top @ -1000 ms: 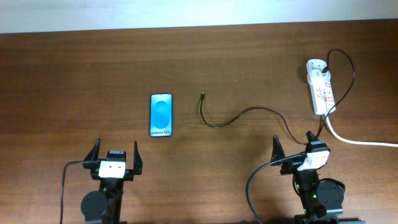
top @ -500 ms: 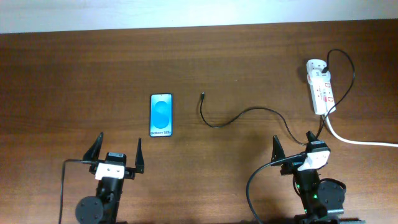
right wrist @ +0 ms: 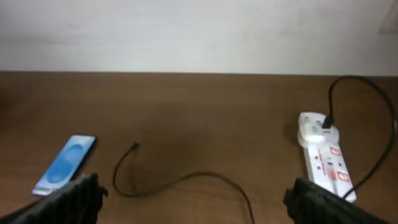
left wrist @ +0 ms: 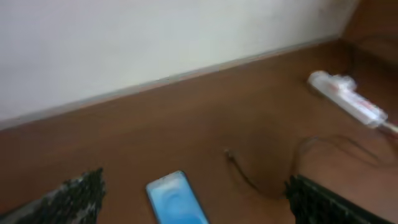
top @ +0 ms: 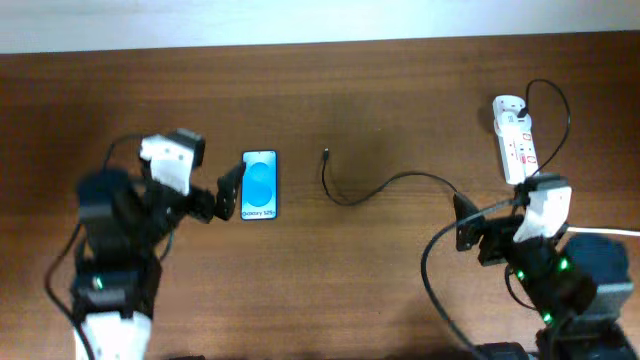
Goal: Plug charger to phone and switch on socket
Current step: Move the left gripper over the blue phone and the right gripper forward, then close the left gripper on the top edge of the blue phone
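Note:
The phone [top: 259, 184] lies flat on the table with its blue screen up; it also shows in the left wrist view [left wrist: 176, 199] and the right wrist view [right wrist: 65, 157]. The charger cable [top: 390, 182] snakes across the table, its plug tip [top: 325, 153] free right of the phone. The white socket strip [top: 517, 140] lies far right, also in the right wrist view [right wrist: 323, 155]. My left gripper [top: 215, 195] is open and empty, raised just left of the phone. My right gripper [top: 475, 228] is open and empty, raised above the cable below the socket.
A thick white cord [top: 585, 229] runs from the socket off the right edge. A white wall [right wrist: 199, 31] borders the table's far edge. The table is bare brown wood [top: 380, 90].
Both arms have risen from their rest poses at the front edge. The left gripper moved forward up to the phone's left side; the right gripper moved forward and right toward the socket.

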You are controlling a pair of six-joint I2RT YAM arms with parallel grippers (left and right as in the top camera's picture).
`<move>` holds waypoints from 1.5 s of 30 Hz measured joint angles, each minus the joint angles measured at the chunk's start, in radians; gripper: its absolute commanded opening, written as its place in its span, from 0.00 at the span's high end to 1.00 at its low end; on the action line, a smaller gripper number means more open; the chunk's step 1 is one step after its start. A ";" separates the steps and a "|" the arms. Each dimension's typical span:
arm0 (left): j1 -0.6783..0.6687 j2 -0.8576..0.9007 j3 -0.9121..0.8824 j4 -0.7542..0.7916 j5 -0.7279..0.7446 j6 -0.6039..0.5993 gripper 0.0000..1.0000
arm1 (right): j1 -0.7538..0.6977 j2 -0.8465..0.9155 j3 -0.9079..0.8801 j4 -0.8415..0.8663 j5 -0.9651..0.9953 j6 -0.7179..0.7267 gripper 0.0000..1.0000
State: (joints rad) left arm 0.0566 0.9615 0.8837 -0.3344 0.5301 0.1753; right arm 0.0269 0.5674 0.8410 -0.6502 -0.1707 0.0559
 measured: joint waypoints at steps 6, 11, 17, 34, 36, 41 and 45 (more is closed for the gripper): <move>0.000 0.464 0.581 -0.589 0.069 -0.002 0.01 | 0.000 0.396 0.408 -0.381 -0.071 0.000 0.02; 0.000 0.643 0.747 -0.673 0.047 0.000 0.01 | 0.000 0.727 0.702 -0.621 -0.088 0.000 0.02; -0.009 0.666 0.749 -0.660 0.003 -0.018 0.02 | 0.000 0.908 0.719 -0.641 -0.153 0.000 0.02; -0.260 1.098 0.753 -0.703 -0.412 -0.308 0.01 | 0.000 0.956 0.719 -0.681 -0.183 0.000 0.02; -0.261 1.128 0.753 -0.703 -0.415 -0.308 0.01 | 0.000 0.956 0.719 -0.681 -0.183 0.000 0.02; -0.261 1.172 0.753 -0.701 -0.415 -0.309 0.01 | 0.000 0.956 0.719 -0.682 -0.183 0.000 0.02; -0.261 1.173 0.752 -0.679 -0.430 -0.309 0.01 | 0.000 0.956 0.719 -0.682 -0.183 0.001 0.02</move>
State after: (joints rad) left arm -0.2039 2.1342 1.6360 -1.0134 0.1001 -0.1337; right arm 0.0269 1.5234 1.5600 -1.3319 -0.3542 0.0566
